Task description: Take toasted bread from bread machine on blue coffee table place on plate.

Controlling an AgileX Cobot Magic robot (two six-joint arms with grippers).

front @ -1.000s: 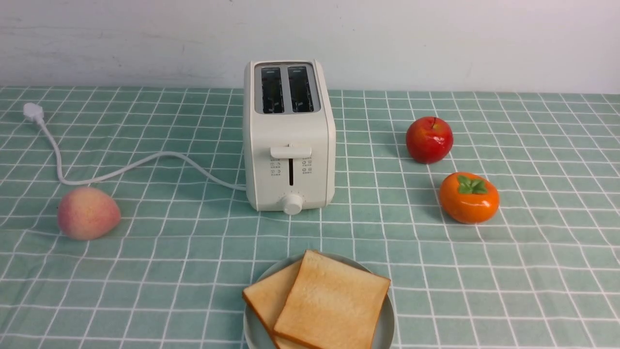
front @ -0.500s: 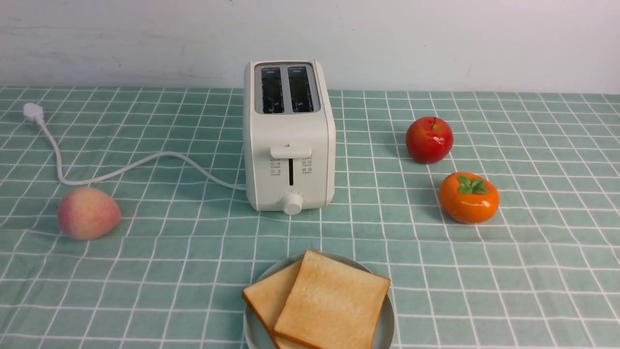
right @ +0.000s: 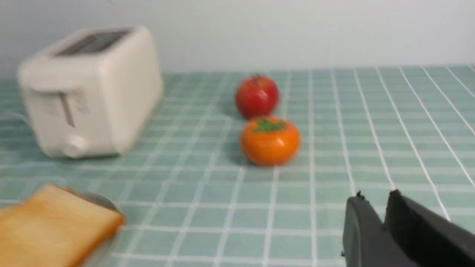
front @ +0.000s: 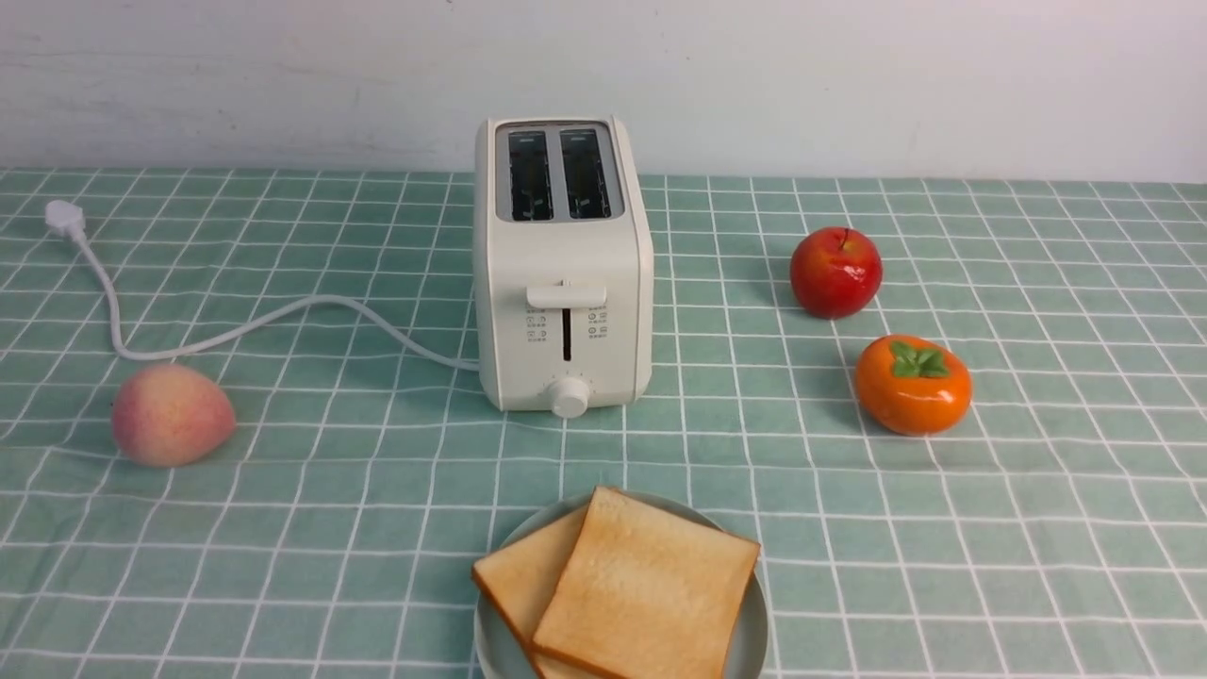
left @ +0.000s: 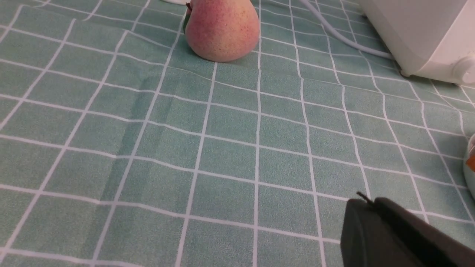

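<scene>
1. Toasted bread (front: pixel 630 589): both slices overlapping on the plate (front: pixel 752 632), near edge of the surface (front: pixel 1037 566).
2. Bread machine (front: pixel 563 283): both slots empty, standing behind the plate.
3. Left gripper (left: pixel 365 213): jaws closed together, holding nothing.
4. Right gripper (right: pixel 374 213): jaws nearly touching, empty, hovering well short of the persimmon (right: pixel 269 140).

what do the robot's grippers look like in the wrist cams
Only fingertips show. The left gripper is matte black with flat, thick, blocky fingers, rounded at the corners, and a thin dark wisp sticking up at the tip. The right gripper is the same matte black, two wedge-shaped fingers with a similar small nub. No cables, markings or arm links are visible, and neither arm appears in the front view.
</scene>
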